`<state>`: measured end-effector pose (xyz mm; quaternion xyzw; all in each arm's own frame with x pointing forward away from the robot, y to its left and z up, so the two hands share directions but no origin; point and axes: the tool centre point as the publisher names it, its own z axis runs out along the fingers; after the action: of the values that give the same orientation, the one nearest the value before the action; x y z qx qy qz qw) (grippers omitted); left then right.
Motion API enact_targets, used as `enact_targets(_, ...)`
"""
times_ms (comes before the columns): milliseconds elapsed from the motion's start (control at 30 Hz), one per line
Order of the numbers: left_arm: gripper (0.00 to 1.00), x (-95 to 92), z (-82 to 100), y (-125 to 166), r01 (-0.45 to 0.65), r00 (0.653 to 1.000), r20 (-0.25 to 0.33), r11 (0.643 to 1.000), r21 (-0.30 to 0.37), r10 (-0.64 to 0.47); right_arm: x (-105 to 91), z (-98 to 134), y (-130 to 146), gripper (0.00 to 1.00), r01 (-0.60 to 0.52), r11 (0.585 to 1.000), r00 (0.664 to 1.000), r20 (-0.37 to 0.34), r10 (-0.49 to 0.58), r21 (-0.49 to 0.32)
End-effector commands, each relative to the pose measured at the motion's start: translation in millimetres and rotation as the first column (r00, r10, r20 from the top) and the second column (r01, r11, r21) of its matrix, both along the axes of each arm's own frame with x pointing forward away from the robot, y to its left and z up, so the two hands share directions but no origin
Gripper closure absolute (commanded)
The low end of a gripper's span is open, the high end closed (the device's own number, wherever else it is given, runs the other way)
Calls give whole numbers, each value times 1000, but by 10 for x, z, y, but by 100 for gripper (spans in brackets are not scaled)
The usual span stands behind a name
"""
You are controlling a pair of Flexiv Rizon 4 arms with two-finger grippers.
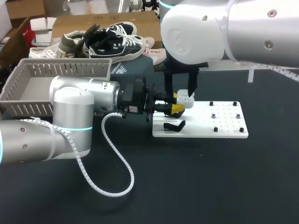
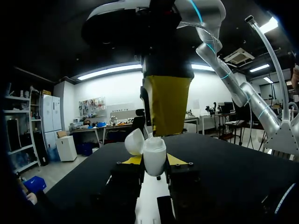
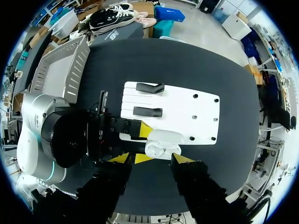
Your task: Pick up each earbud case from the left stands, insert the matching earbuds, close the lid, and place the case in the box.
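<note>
A white earbud case (image 2: 154, 150) with its lid swung open sits upright between the yellow tips of my left gripper (image 2: 154, 161), which is shut on it from both sides. In the head view the case (image 1: 188, 100) is held over the left half of the back edge of the white stand board (image 1: 219, 126). My right gripper (image 1: 181, 95) hangs straight down over the case; one of its yellow fingers (image 2: 166, 105) ends just above the open lid. From its own wrist view my right gripper (image 3: 152, 159) stands open, straddling the case (image 3: 163, 143) without touching it. Whether earbuds lie inside I cannot tell.
Two black stands (image 3: 149, 87) (image 3: 147, 111) lie on the board's left half; its right half carries small black pegs (image 1: 225, 115). A grey slatted basket (image 1: 28, 70) stands at the back left. A white cable (image 1: 114, 186) loops on the black tabletop beside my left arm.
</note>
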<state>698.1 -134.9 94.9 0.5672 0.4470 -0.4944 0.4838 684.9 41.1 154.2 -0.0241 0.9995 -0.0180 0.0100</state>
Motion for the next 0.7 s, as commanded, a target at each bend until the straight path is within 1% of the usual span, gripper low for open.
enact_targets(33, 100, -5, -3, -1, -2, 1000, 1, 1000, -2, 2, -35, 97, -87, 27, 30, 1000, 999, 28, -30, 2)
enact_targets(67, 100, -5, -3, -1, -2, 1000, 1, 1000, -2, 2, -10, 108, -127, 19, 51, 999, 998, 33, -51, 2)
enact_targets(100, 100, -5, -3, -1, -2, 1000, 1, 1000, -2, 2, 19, 114, -170, 5, 71, 997, 997, 36, -71, 3)
enact_targets(133, 100, -5, -3, -1, -2, 1000, 1, 1000, -2, 2, 51, 120, -213, 0, 93, 996, 995, 39, -94, 7)
enact_targets(300, 100, -5, -3, -1, -2, 1000, 1, 1000, -2, 2, 231, 146, -421, 0, 215, 976, 974, 61, -217, 31)
enact_targets(400, 100, -5, -3, -1, -2, 1000, 1, 1000, -2, 2, 328, 160, -524, 0, 269, 962, 960, 74, -272, 44)
enact_targets(567, 100, -5, -3, -1, -2, 1000, 1, 1000, -2, 2, 448, 117, -633, 0, 317, 948, 943, 97, -318, 27)
enact_targets(700, 100, -5, -3, -1, -2, 1000, 1, 1000, -2, 2, 515, 16, -670, 0, 333, 943, 938, 100, -333, 11)
